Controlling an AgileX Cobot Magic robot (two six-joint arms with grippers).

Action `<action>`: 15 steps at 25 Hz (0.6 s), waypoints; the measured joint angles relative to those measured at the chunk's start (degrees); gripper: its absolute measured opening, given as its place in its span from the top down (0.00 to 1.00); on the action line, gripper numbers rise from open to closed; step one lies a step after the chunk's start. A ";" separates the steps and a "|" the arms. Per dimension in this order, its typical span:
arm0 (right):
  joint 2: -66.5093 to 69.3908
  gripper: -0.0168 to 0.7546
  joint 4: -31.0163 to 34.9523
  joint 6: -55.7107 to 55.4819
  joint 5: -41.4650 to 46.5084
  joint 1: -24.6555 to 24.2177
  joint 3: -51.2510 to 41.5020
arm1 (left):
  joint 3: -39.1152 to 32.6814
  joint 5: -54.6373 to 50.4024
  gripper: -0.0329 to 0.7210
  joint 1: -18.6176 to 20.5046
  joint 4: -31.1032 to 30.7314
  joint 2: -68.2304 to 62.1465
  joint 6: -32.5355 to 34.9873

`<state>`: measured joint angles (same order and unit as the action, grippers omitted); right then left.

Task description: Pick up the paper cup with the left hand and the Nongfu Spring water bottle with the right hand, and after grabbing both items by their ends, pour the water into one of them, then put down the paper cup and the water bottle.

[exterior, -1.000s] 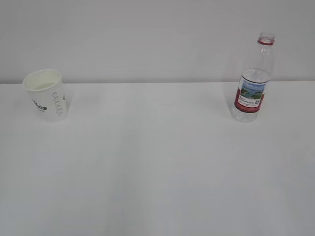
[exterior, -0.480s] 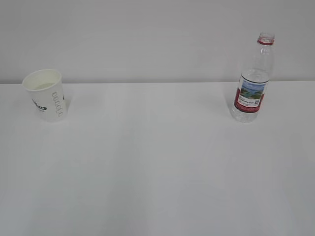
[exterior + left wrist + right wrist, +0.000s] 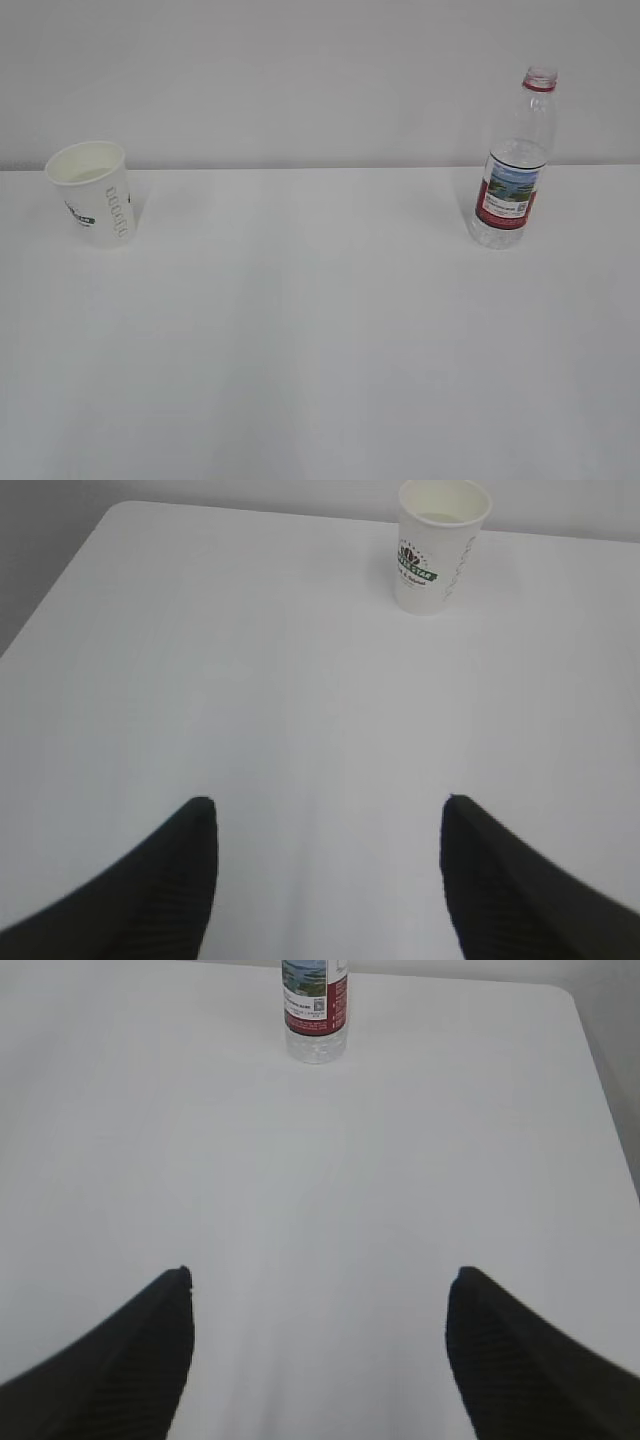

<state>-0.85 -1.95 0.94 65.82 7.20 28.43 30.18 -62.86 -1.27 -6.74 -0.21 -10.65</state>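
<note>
- Standing upright at the far left of a plain white counter [image 3: 320, 340], the paper cup [image 3: 93, 192] is small, white and tapered, with a rolled rim, a pale cream inside and grey-green lettering running down its side
- The Nongfu Spring water bottle [image 3: 515, 160] stands upright at the far right of the counter, well apart from the cup; it is clear and ribbed, has a red neck ring and no cap, and wears a red-and-white label with a landscape picture
- The bottle is clearly taller than the cup, and both sit near the back edge of the counter, in front of a bare pale wall [image 3: 300, 70]
- No arm shows in the exterior view
- In the left wrist view, the left hand [image 3: 325, 880] shows only as two black ribbed fingertips at the bottom edge; its jaws are spread wide with nothing between them, and the cup is far ahead of them, a little to the right
- In the right wrist view, the right hand [image 3: 318, 1355] shows likewise; its jaws are spread wide and hold nothing, and the bottle is far ahead, its top cut off by the frame
</note>
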 joint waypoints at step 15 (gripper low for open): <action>0.00 0.22 0.00 -0.11 -0.12 -3.11 0.00 | 0.00 0.00 0.28 0.00 0.21 0.00 2.87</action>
<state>-0.85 -1.95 0.84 65.70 4.09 28.43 30.18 -62.86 -1.27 -6.53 -0.21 -7.78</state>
